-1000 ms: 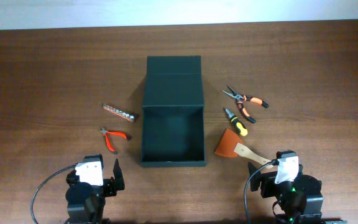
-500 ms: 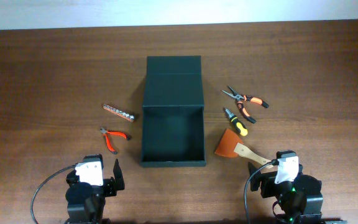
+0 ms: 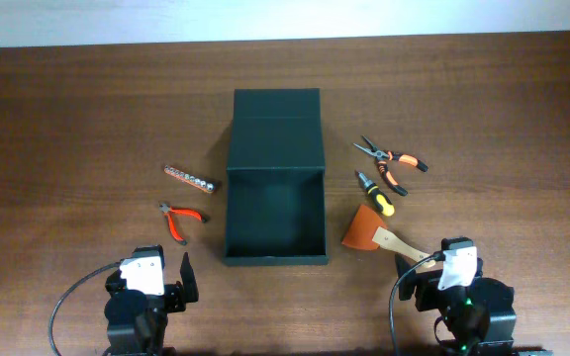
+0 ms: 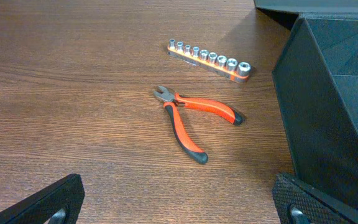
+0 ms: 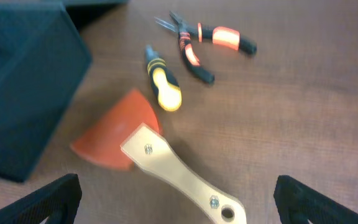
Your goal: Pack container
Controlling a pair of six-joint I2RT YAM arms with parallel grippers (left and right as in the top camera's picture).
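At the near edge of the table, only the right arm has shifted, rising slightly, since a second ago: both arms sit folded low, the left gripper and right gripper each spread wide and empty. Mid-table, the container stands with its lid flapped back, and the scraper lies near the right gripper.

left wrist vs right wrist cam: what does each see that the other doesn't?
Left wrist only: a socket rail and red-handled pliers, lying apart on the wooden table. Right wrist only: needle-nose pliers, a yellow-black stubby screwdriver, and a scraper with an orange blade and wooden handle. Both: a wall of the dark container, the table, and that arm's own spread fingers in the lower corners, left fingers and right fingers.
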